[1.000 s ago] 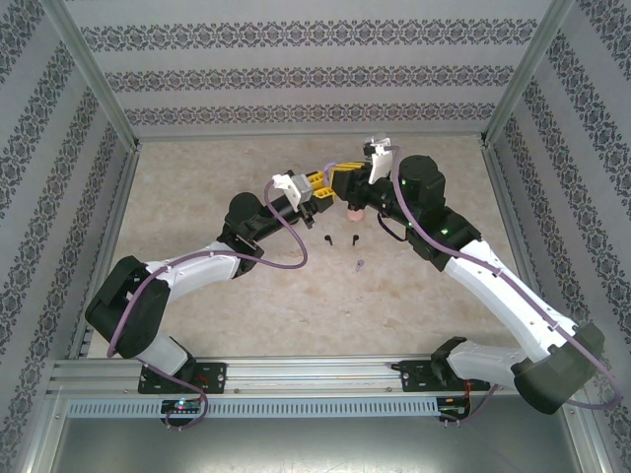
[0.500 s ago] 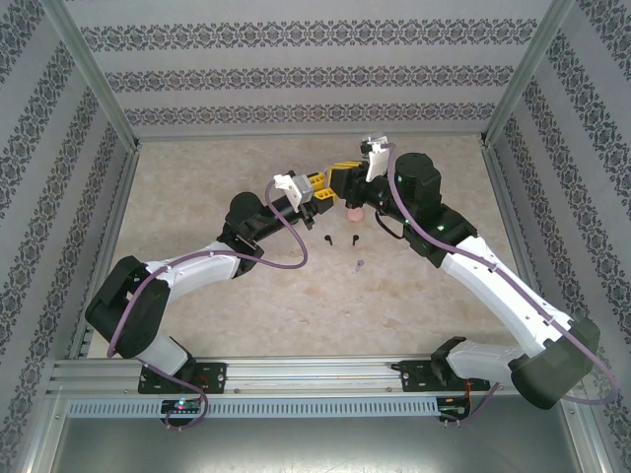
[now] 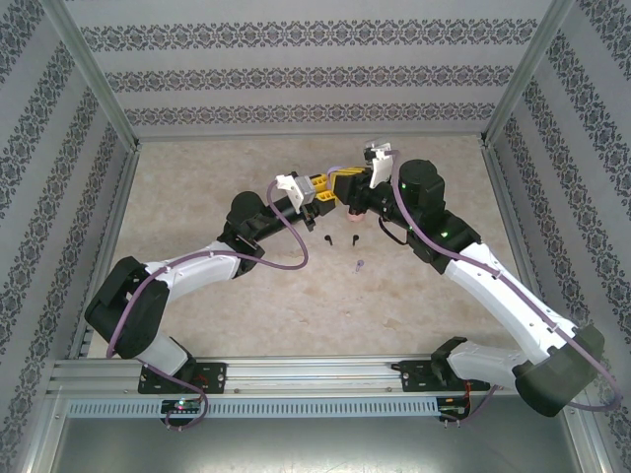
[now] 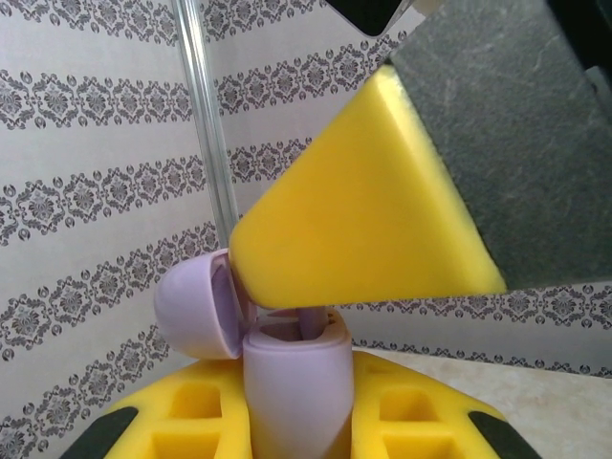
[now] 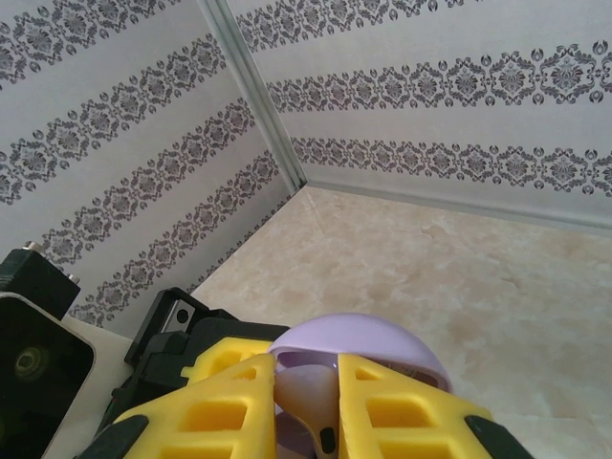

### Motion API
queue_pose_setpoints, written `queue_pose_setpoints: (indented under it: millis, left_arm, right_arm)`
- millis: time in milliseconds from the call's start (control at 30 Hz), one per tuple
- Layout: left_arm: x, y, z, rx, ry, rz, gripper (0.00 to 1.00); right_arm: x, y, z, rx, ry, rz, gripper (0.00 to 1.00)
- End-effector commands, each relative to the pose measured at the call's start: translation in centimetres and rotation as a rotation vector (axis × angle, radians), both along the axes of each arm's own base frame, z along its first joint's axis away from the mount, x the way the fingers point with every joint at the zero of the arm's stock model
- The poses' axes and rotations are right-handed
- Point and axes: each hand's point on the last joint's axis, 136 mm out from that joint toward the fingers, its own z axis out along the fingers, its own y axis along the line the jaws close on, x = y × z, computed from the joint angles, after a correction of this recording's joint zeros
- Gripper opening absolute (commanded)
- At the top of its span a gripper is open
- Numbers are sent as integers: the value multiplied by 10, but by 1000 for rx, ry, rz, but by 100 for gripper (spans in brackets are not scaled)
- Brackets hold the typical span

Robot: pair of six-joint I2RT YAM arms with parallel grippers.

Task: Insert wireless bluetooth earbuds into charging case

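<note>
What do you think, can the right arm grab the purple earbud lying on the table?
Probably not yet: the right gripper is shut on another earbud over the lilac case. The table earbud itself lies uncovered.

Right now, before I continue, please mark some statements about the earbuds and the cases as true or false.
1. The lilac case has its lid open. True.
2. Two black earbuds lie on the table. True.
3. The left end effector holds a black case. False: it holds the lilac case.
4. The right end effector is open and empty. False: it is shut on a lilac earbud above the case.
</note>
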Motion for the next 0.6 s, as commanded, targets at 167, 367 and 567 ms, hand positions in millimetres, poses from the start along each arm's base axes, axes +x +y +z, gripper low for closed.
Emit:
queue_pose_setpoints:
  millis: [167,367,567]
  left_arm:
    - [-14,2,43,-67,-102,-18,0]
    - [-8,2,32,-62,-79,0,0]
    - [-2,6,23,-72,-71,40,0]
  right_arm:
    - [-7,12,-9,-13,54,78,25]
    - [-5,-4,20,36,27,8,50]
    - [-3,-49,49,117,46,-141,66]
